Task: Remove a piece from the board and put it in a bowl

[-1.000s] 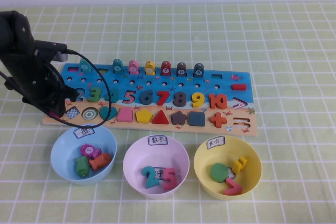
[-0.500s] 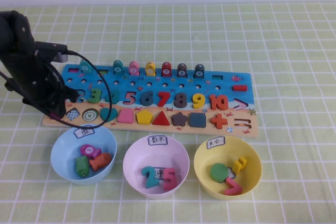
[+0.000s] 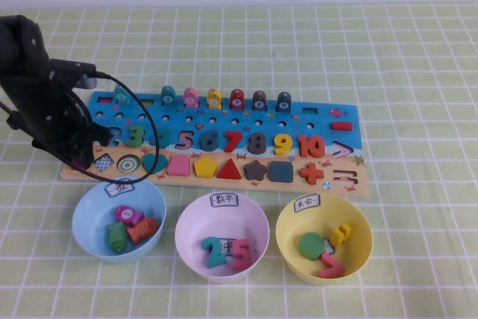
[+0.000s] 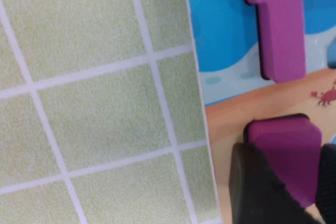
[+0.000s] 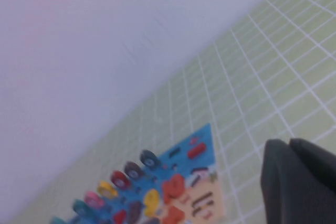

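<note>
My left gripper [image 4: 286,182] sits at the board's [image 3: 224,128] nine o'clock end, jaws around the magenta piece [image 4: 286,140] on the tan strip. My right gripper [image 5: 299,177] hangs raised, its jaws clenched.

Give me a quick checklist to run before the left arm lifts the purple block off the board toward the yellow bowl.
1. Left gripper placed at the purple block: ok, its dark fingers sit on either side of it at the board's left end.
2. Fingers clamped firmly on the block: cannot tell.
3. Block free of the purple number 1: ok, a gap shows between them.
4. Yellow bowl has room: ok, it holds only a few pieces.
5. Right gripper out of the way: ok, raised off to the board's right end, outside the high view.
</note>
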Robot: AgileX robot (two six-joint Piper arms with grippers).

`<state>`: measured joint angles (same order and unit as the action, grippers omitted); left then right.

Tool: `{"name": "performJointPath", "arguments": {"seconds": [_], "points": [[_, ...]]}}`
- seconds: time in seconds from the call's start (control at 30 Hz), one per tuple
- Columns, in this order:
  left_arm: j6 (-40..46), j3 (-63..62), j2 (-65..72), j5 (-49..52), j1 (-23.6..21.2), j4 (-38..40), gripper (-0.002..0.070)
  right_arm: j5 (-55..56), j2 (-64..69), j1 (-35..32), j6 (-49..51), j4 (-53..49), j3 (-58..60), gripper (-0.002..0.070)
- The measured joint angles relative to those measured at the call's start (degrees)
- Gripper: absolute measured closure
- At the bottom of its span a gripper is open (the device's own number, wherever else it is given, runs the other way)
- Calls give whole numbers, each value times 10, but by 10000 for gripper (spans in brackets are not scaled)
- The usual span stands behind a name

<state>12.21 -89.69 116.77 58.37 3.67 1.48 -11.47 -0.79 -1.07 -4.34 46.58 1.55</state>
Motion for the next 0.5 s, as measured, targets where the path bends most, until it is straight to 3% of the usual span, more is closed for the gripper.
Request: {"name": "performJointPath", "arguments": {"seconds": [0.13,0.5], "points": [[0,0,0,0,0,0,473,21,0,0,0,93,0,694],[0,0,0,0,0,0,473,9,0,0,-13,150,0,694]]}}
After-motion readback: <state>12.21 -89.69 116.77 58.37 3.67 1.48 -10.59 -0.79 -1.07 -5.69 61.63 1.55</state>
